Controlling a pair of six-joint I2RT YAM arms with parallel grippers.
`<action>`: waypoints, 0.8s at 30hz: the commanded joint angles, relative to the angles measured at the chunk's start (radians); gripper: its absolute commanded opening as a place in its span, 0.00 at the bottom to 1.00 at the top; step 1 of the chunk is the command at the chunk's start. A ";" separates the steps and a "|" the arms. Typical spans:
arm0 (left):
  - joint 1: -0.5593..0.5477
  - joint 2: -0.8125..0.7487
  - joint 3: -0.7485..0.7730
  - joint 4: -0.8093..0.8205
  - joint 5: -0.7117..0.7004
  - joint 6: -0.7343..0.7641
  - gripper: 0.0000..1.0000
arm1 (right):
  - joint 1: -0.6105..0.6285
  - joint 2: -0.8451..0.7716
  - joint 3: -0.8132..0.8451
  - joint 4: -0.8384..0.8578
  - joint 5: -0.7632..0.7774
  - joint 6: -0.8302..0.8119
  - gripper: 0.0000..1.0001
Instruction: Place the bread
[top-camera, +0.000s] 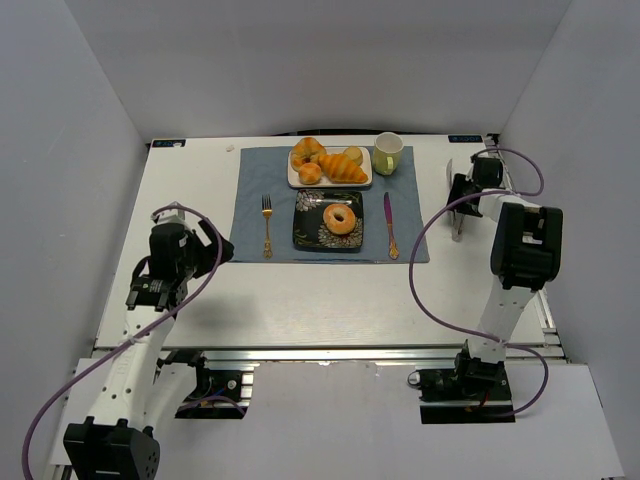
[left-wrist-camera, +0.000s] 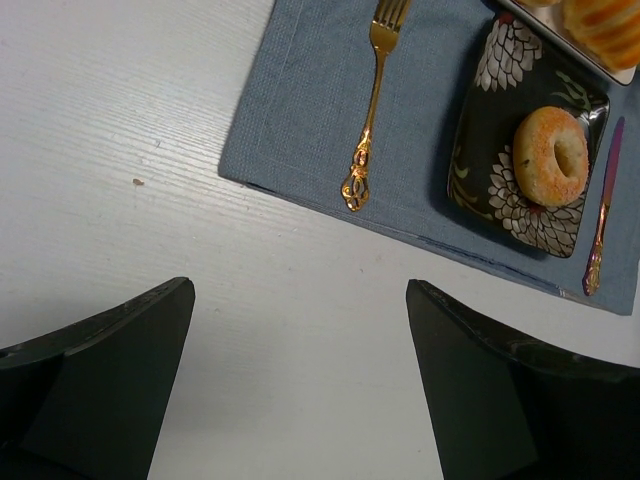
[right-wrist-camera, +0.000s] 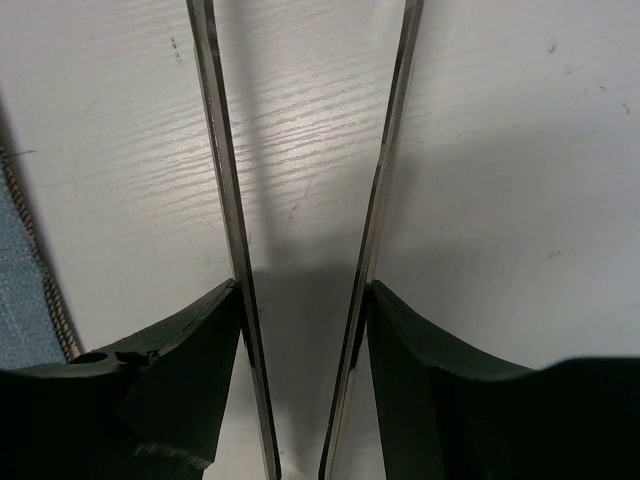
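Observation:
The bread (top-camera: 340, 219), a golden-brown ring bun, lies on a black floral plate (top-camera: 308, 232) in the middle of the blue placemat. It also shows in the left wrist view (left-wrist-camera: 553, 156), far up and right of my fingers. My left gripper (top-camera: 205, 240) (left-wrist-camera: 300, 350) is open and empty over bare table, just off the placemat's left front corner. My right gripper (top-camera: 458, 195) (right-wrist-camera: 300, 290) is at the table's right side, its fingers partly open against the outsides of a pair of metal tongs (right-wrist-camera: 215, 150), whose two arms stay spread apart over the white table.
A white tray (top-camera: 295, 180) at the back holds a croissant (top-camera: 343, 167) and small rolls. A green mug (top-camera: 387, 153) stands beside it. A gold fork (top-camera: 267, 225) (left-wrist-camera: 365, 130) lies left of the plate, a knife (top-camera: 390, 225) (left-wrist-camera: 603, 215) to its right.

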 joint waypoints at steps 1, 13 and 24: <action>-0.003 0.002 -0.007 0.047 0.000 0.002 0.98 | 0.000 0.008 0.039 0.043 0.023 -0.023 0.59; -0.004 0.024 0.112 -0.009 -0.046 0.005 0.98 | 0.044 -0.365 -0.011 -0.156 0.056 0.096 0.89; -0.007 -0.067 0.077 -0.005 -0.063 -0.059 0.98 | 0.156 -1.162 -0.620 -0.057 -0.383 0.233 0.89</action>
